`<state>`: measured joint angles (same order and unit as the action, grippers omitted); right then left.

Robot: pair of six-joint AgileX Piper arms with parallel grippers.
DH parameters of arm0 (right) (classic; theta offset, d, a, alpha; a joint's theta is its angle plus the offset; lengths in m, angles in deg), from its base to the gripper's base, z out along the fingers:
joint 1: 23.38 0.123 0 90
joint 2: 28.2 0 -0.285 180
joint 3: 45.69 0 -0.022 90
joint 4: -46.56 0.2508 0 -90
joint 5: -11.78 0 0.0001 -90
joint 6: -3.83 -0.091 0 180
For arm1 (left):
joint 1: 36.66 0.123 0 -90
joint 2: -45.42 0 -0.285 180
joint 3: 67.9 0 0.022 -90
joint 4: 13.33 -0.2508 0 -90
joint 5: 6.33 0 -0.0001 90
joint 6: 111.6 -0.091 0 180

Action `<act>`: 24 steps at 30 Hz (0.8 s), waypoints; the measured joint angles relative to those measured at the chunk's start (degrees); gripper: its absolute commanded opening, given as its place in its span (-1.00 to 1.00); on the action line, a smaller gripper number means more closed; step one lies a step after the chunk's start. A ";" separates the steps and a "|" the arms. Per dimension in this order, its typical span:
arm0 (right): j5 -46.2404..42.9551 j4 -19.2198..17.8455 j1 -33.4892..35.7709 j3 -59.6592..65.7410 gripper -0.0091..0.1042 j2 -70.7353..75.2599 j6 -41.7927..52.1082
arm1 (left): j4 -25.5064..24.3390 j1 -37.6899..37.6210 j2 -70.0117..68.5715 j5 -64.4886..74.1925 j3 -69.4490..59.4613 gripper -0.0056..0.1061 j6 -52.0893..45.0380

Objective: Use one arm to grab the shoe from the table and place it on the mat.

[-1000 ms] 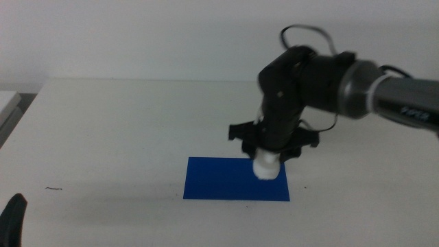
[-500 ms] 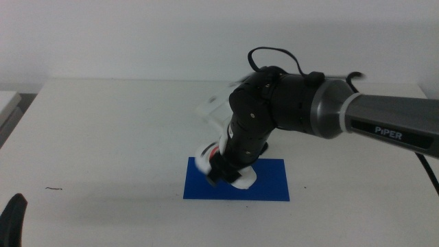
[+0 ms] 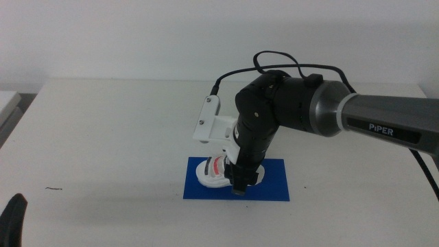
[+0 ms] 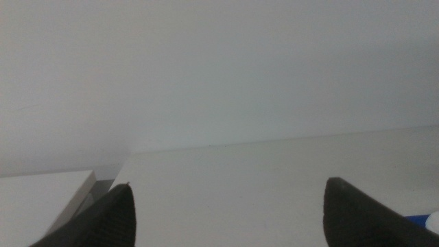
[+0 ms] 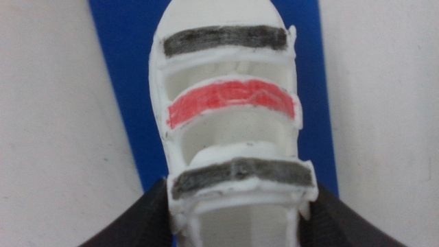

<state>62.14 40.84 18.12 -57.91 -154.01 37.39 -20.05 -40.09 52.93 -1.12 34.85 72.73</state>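
The arm reaches in from the right and bends down over the mat, a deep blue sheet at the table's middle front. The shoe is white with red and black stripes and lies on the mat's left part. My right gripper is down at the shoe's heel end. In the right wrist view the shoe lies lengthwise on the mat, and the right gripper has a dark jaw on each side of its heel. My left gripper waits at the front left corner, and the left wrist view shows it open and empty.
The white table spreads around the mat. A small dark mark lies at the front left. A white ledge stands beyond the table's left edge. The arm's black cable loops above its wrist.
The right arm swung left over the mat and lowered. The shoe went from hanging above the mat's right part to lying on its left part, stripes up.
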 measured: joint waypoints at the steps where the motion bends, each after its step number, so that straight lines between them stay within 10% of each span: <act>1: 0.00 0.00 -0.30 0.00 -0.89 -0.09 0.00 | 0.00 0.00 0.00 0.00 0.00 0.78 0.00; 15: -0.59 0.37 -0.52 0.27 -0.50 -2.23 0.00 | 0.00 0.00 0.00 0.00 0.00 0.78 0.00; 24: -2.94 0.36 -1.36 2.52 0.57 -0.72 -2.29 | 0.00 0.00 0.00 0.00 0.00 0.78 0.00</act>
<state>59.21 41.20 16.76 -55.39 -154.72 35.10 -20.05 -40.09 52.93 -1.12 34.85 72.73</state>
